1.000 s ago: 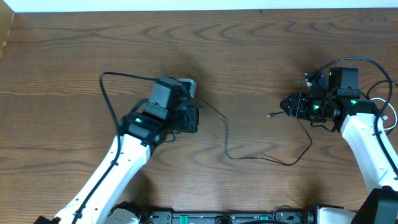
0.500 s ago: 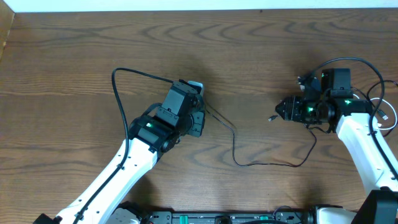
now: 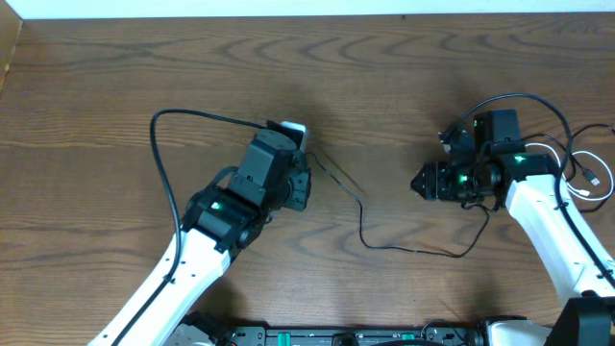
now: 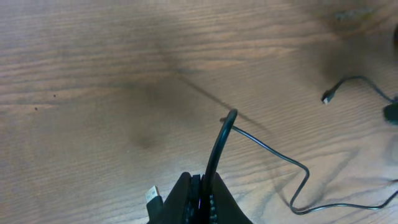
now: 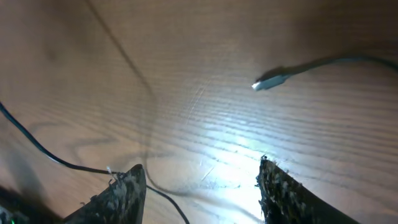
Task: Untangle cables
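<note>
I observed the left hand [image 4: 198,186] pinching the black cable [image 4: 273,151] near one end. The cable trailed across the middle of the desk [image 3: 115,86] toward the right hand [image 5: 202,177], which stood spread and empty, the cable's plug [image 5: 268,81] lying just ahead. The white cable [image 3: 588,175] lay at the desk's right edge.

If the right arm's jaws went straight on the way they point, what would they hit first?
Most likely the small plug at the loose end of the cable, lying on the table just ahead; depth is unclear.
</note>
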`<action>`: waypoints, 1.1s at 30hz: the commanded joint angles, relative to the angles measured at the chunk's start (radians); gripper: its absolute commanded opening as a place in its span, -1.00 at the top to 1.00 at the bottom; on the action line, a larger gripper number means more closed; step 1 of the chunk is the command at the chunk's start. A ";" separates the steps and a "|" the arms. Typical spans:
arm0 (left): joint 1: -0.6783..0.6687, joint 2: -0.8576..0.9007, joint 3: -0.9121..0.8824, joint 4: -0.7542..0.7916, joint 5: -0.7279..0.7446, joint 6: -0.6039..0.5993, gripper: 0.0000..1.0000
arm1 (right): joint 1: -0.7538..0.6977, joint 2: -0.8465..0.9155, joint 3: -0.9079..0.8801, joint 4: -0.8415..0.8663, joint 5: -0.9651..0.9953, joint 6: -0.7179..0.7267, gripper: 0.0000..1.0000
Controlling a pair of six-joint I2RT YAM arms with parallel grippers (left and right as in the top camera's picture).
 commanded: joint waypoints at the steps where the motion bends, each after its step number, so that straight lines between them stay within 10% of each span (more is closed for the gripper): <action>1: -0.002 -0.040 0.017 0.002 -0.016 0.014 0.85 | 0.028 -0.001 0.007 -0.029 -0.002 -0.031 -0.08; 33: 0.040 -0.133 0.017 0.221 0.109 -0.129 0.85 | 0.229 -0.209 0.007 -0.022 0.085 -0.154 -0.17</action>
